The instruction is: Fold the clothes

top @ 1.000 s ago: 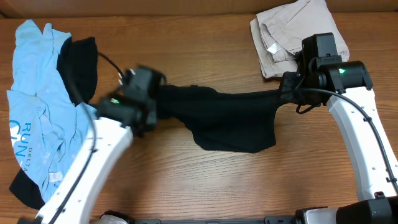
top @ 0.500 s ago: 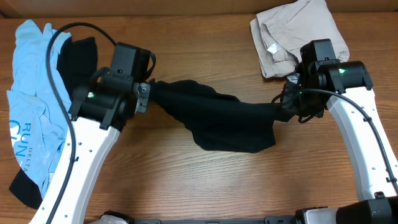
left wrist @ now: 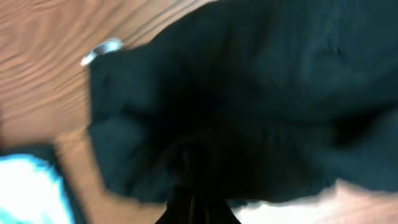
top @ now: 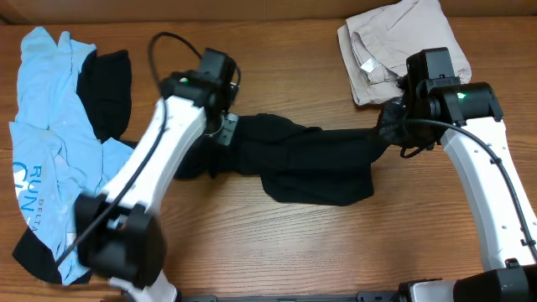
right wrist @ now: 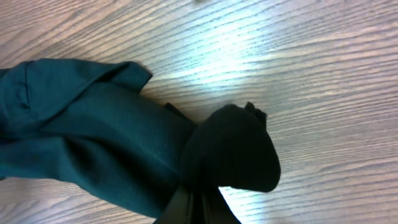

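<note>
Black garment: the black garment spans the middle of the table, drawn into a thick band between the two grippers, with a loose flap spreading toward the near edge.
Left end of it: gathered at the left gripper, whose fingers are clamped together on the cloth. The left wrist view is blurred and almost filled with dark fabric.
Right end of it: a rounded wad of cloth sits at the right gripper. The fingers are closed tight on it, and bare wood shows above and to the right of the wad in the right wrist view.
Nearest neighbour, right: the beige pieces lie in a rumpled pile at the far right corner, just beyond the right wrist and apart from the black band.
Nearest neighbour, left: the light blue T-shirt is spread along the left edge, printed side up. A second dark piece lies against it and pokes out again at its near corner.
In the way: the left arm passes over the T-shirt's right edge, hiding part of it.
Left arm: it runs diagonally from the near left corner up to the wrist at centre-left, blurred, with a cable looping above it.
Right arm: it rises from the near right corner, then bends inward beside the beige pile, with the wrist pointing left and down.
</note>
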Available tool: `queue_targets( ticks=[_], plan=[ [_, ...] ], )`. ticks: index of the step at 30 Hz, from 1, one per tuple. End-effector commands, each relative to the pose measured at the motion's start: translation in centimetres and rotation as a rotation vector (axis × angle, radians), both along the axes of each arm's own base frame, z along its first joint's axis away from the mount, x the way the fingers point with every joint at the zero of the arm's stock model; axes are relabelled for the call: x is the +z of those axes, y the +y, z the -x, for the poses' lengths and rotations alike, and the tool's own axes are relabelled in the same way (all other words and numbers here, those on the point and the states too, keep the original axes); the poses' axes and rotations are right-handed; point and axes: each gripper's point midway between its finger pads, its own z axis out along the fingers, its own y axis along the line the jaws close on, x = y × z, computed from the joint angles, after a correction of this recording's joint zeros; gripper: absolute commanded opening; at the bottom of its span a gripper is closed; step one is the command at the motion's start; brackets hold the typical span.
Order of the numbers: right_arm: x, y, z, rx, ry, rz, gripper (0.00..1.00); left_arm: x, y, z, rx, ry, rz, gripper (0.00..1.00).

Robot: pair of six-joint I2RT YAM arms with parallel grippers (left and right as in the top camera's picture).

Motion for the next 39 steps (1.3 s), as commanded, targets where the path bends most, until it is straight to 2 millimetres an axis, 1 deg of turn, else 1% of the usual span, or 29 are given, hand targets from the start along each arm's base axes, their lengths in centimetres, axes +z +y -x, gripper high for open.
queue_targets(
  ticks=[1, 2, 3, 5, 6, 7, 8, 9, 12, 14, 16, 19, 22, 24, 25, 27, 30, 33, 36, 37, 39],
  plan=[
    [0.8, -0.2, -0.2, -0.001, -0.032, 0.004, 0.04, -3.5, -1.4, -1.3, -0.026, 0.049, 0.027, 0.04],
    [0.8, -0.2, -0.2, -0.001, -0.032, 0.005, 0.04, -4.3, -1.5, -1.5, -0.008, 0.058, 0.027, 0.04],
    [0.8, -0.2, -0.2, 0.001, -0.031, 0.005, 0.04, -4.9, -1.4, -1.6, 0.031, 0.07, 0.03, 0.1],
    [0.7, -0.2, -0.1, 0.016, -0.028, 0.01, 0.04, -5.0, -1.3, -1.5, 0.07, 0.078, 0.033, 0.42],
    [0.7, -0.2, -0.1, 0.017, -0.026, 0.011, 0.04, -4.8, -1.3, -1.5, 0.071, 0.076, 0.034, 0.55],
    [0.7, -0.2, 0.0, 0.017, -0.026, 0.011, 0.04, -4.3, -1.3, -1.6, 0.071, 0.07, 0.035, 0.64],
    [0.7, -0.2, -0.1, 0.017, -0.026, 0.011, 0.04, -3.6, -1.3, -1.6, 0.071, 0.064, 0.034, 0.71],
    [0.7, -0.2, -0.1, 0.017, -0.027, 0.011, 0.04, -2.9, -1.2, -1.7, 0.072, 0.057, 0.03, 0.76],
    [0.7, -0.2, -0.1, 0.018, -0.027, 0.011, 0.04, 0.2, -0.8, -1.3, 0.077, 0.055, 0.017, 0.85],
    [0.7, -0.2, -0.1, 0.017, -0.026, 0.011, 0.04, 1.9, -0.6, -0.6, 0.083, 0.06, 0.017, 0.86],
    [0.7, -0.2, 0.0, 0.018, -0.025, 0.011, 0.04, 3.0, -0.3, 0.5, 0.082, 0.069, 0.013, 0.87],
    [0.7, -0.2, -0.1, 0.018, -0.026, 0.011, 0.04, 2.8, 0.2, 1.9, 0.081, 0.119, -0.005, 0.87],
    [0.7, -0.2, -0.1, 0.021, -0.026, 0.013, 0.04, 1.0, 0.7, 3.6, 0.072, 0.188, -0.029, 0.86],
    [0.7, -0.2, -0.1, 0.024, -0.027, 0.013, 0.05, -0.5, 0.6, 4.6, 0.031, 0.236, -0.026, 0.85],
    [0.7, -0.2, -0.1, 0.024, -0.027, 0.013, 0.05, -1.6, 0.6, 5.2, 0.001, 0.26, -0.022, 0.84],
    [0.7, -0.2, -0.1, 0.024, -0.027, 0.013, 0.05, -2.9, 0.7, 5.7, -0.026, 0.274, -0.028, 0.84],
    [0.7, -0.2, -0.1, 0.024, -0.027, 0.013, 0.05, -4.5, 0.9, 6.1, -0.054, 0.282, -0.032, 0.82],
    [0.7, -0.2, -0.1, 0.024, -0.026, 0.013, 0.05, -5.8, 1.0, 6.3, -0.057, 0.279, -0.034, 0.79],
    [0.7, -0.2, -0.1, 0.024, -0.026, 0.013, 0.05, -6.7, 1.0, 6.1, -0.057, 0.26, -0.032, 0.73],
    [0.7, -0.2, -0.1, 0.024, -0.026, 0.013, 0.05, -6.9, 1.0, 6.0, -0.057, 0.252, -0.031, 0.69],
    [0.7, -0.2, -0.1, 0.024, -0.026, 0.013, 0.05, -7.3, 1.0, 5.9, -0.057, 0.246, -0.031, 0.66]
  ],
)
